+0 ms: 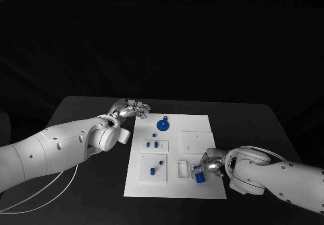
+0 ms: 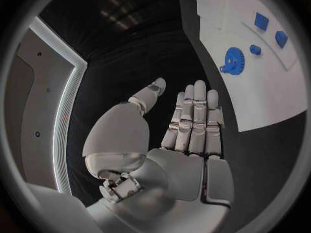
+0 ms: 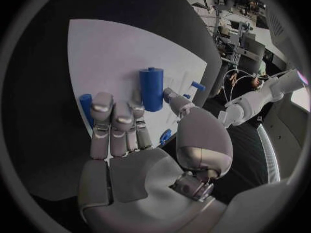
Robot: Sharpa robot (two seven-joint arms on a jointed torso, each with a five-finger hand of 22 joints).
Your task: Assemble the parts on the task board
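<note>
Head view: right hand (image 1: 206, 169) grips a peg (image 1: 200, 176) over the board (image 1: 195, 126); left hand (image 1: 133, 109) open; gear (image 1: 163, 124) and others unplaced.

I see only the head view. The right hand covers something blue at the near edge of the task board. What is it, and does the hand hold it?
Observer: The right wrist view shows a blue cylinder with a small stub on its end. The right hand pinches it between thumb and fingers.
Operator: Does the left hand carry any part?
Observer: No. In the left wrist view the left hand has a bare palm and straight fingers, beside the task board.
Operator: Is anything else close to the right fingers?
Observer: Yes, a second blue part lies behind them. It is partly hidden, so I cannot tell its shape.
</note>
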